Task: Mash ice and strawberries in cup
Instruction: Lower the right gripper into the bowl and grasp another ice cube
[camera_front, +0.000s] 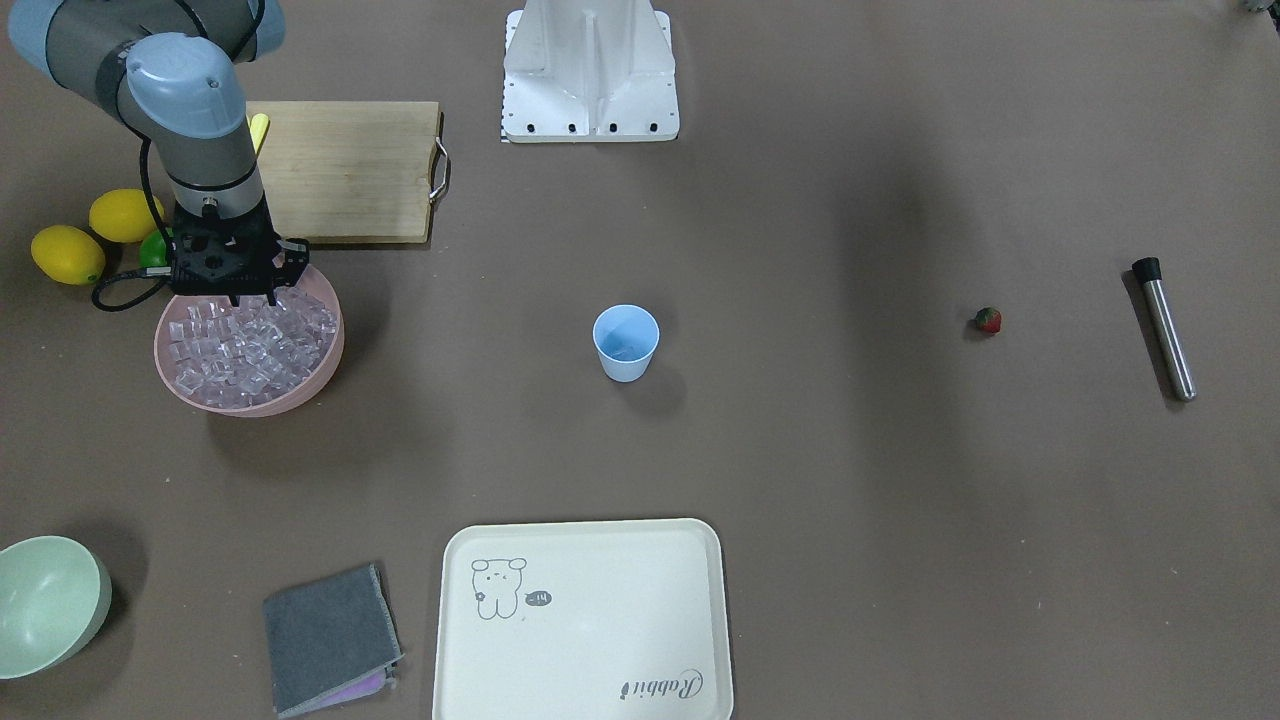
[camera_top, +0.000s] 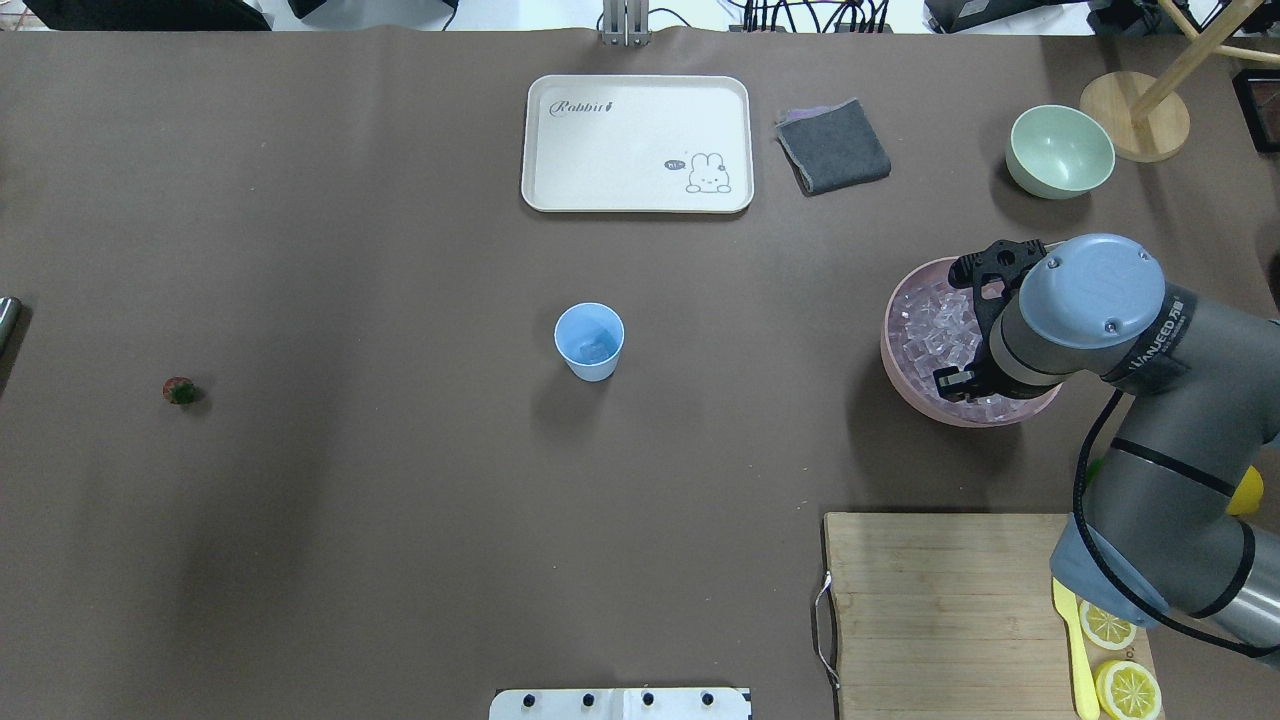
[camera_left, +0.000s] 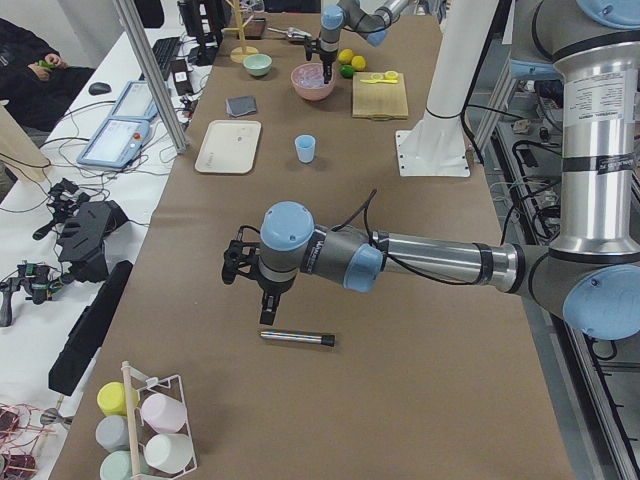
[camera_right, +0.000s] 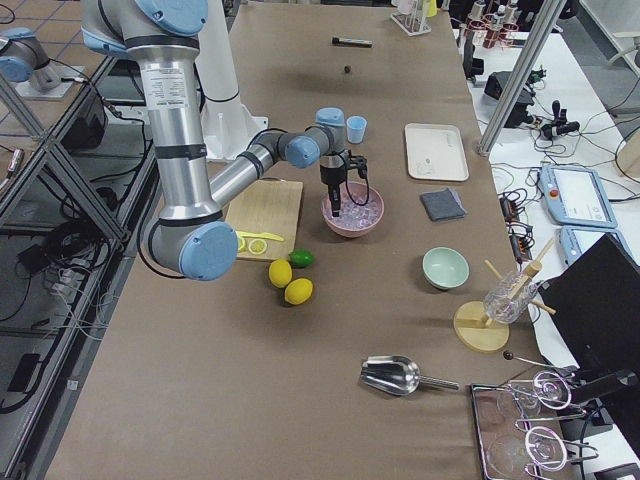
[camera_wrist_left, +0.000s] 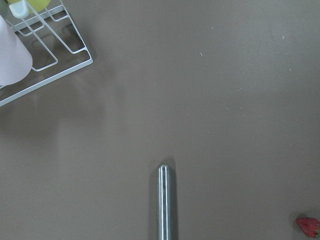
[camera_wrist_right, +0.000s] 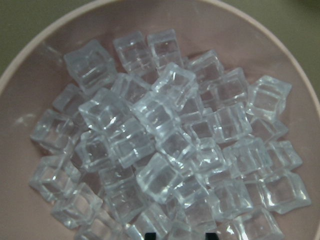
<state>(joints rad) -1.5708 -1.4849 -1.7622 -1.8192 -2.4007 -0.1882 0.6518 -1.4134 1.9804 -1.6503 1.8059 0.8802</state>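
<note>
The light-blue cup (camera_front: 626, 342) stands upright mid-table, also in the overhead view (camera_top: 589, 341); something clear seems to lie at its bottom. The ice (camera_wrist_right: 165, 145) fills a pink bowl (camera_front: 322, 378). My right gripper (camera_front: 254, 302) hangs just over the ice, tips (camera_wrist_right: 150, 235) apart, open and empty. The tiny strawberry (camera_front: 988, 320) lies alone on the table, also at the corner of the left wrist view (camera_wrist_left: 308, 226). My left gripper (camera_left: 265, 315) hovers over a steel muddler (camera_wrist_left: 166, 200); it is open.
A wooden cutting board (camera_front: 345, 170), two lemons (camera_front: 68, 254) and a lime (camera_front: 153, 250) sit behind the pink bowl. A cream tray (camera_front: 585, 620), a grey cloth (camera_front: 330, 640) and a pale green bowl (camera_front: 45, 605) line the far edge. A wire cup rack (camera_wrist_left: 45, 60) is near the muddler.
</note>
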